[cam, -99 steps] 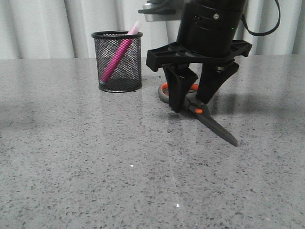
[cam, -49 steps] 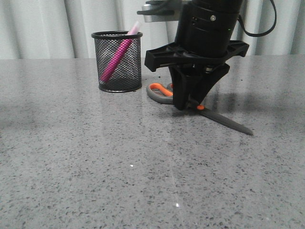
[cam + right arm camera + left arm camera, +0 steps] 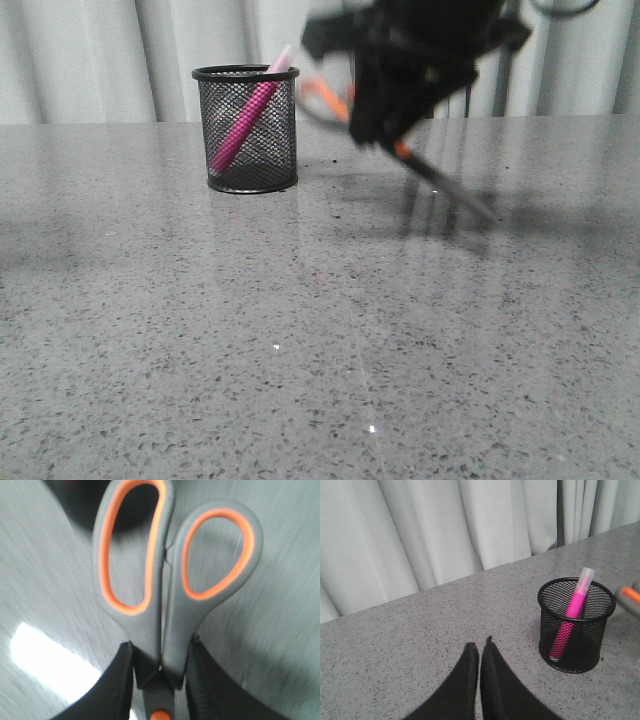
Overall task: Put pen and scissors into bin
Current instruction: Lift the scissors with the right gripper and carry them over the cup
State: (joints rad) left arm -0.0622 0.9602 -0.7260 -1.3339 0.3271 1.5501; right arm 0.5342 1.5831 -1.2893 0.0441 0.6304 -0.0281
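Grey speckled stone table (image 3: pixel 300 350) across whole lower part of front view, pale curtains (image 3: pixel 420 535) behind along upper edge. Upper right of centre in front view: right gripper (image 3: pixel 385 120), blurred black mass, raised clear of tabletop. Clamped on the scissors (image 3: pixel 420 165) near pivot; in right wrist view scissors (image 3: pixel 170 580) fill frame centre, grey handles w/ orange lining toward top, both black fingers (image 3: pixel 117 685) pressed against handle necks at bottom, orange pivot dot just below betw. them. In front view handles tilt up-left toward the bin, blades slant down-right, tip off the table; dark shadow on surface underneath. Black mesh bin (image 3: pixel 246 128) upper left of centre in front view, upright on table, just left of scissors. Inside: the pen (image 3: pixel 250 115), pink, leaning, whitish cap poking over rim at right. Same in left wrist view, bin (image 3: pixel 576 625) at right edge w/ pen (image 3: pixel 572 615) inside. Left gripper (image 3: pixel 480 652) bottom centre of that view, fingers pressed together, holding nothing, above bare table.
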